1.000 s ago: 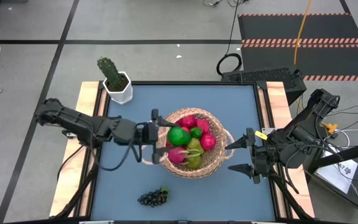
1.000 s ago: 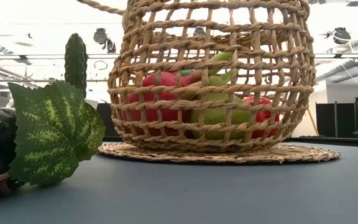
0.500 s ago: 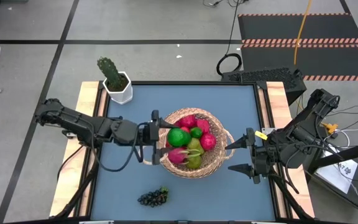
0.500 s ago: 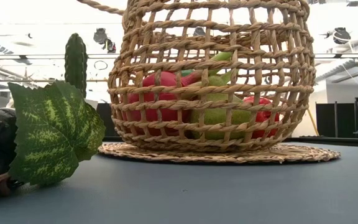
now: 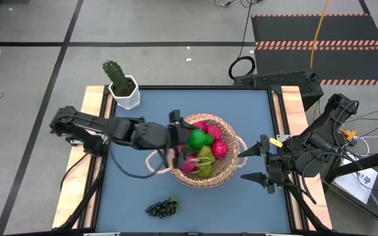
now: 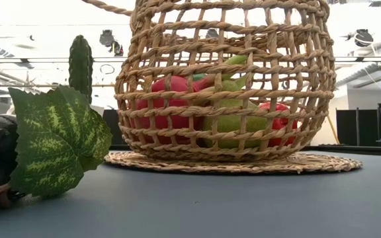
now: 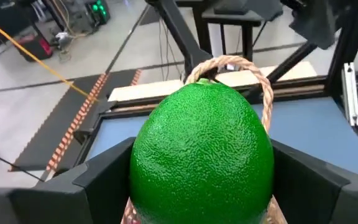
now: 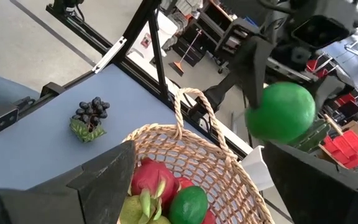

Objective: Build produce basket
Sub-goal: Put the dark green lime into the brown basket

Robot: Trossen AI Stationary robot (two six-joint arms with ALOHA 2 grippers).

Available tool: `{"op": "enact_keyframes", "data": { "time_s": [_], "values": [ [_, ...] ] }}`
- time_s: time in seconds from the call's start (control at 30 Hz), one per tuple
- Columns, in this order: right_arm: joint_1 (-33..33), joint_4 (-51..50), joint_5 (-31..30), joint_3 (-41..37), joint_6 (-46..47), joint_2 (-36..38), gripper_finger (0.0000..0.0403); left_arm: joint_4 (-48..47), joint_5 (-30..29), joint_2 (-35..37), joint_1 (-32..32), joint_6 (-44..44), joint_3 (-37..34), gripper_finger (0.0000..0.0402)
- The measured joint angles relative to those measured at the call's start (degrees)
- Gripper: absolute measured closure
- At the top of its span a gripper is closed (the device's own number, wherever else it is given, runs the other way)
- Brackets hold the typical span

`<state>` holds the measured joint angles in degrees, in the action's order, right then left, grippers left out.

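The basket (image 5: pixel 225 172) is tan wicker, woven in an open lattice. Inside it sit red and pink apples (image 5: pixel 219 149), yellow-green pears (image 5: pixel 205 157) and a pink dragon fruit (image 5: pixel 188 163). The left tool (image 5: pixel 178 139) is black and clamps a bright green, pebbled lime (image 5: pixel 196 139). The grape bunch (image 5: pixel 161 208) is near black, with a green leaf (image 6: pixel 55 139) mottled in pale veins. The surface (image 5: pixel 176 105) is dull blue-grey with pale wooden edges. The cactus (image 5: pixel 115 75) is green in a white pot (image 5: pixel 126 96).
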<state>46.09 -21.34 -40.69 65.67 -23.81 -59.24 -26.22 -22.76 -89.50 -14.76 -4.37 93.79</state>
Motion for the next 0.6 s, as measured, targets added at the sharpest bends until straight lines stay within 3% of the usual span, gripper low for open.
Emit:
{"op": "enact_keyframes", "data": {
  "time_s": [0.3,0.6],
  "values": [
    [0.0,-0.5,0.0,0.0,0.5,0.0,0.0055,-8.4,0.2,-14.0,1.8,0.9,13.5,0.0078],
    [0.0,-1.0,0.0,0.0,0.6,0.0,0.0055,-10.5,3.4,-20.4,3.3,3.0,16.2,0.0078]
  ]
}}
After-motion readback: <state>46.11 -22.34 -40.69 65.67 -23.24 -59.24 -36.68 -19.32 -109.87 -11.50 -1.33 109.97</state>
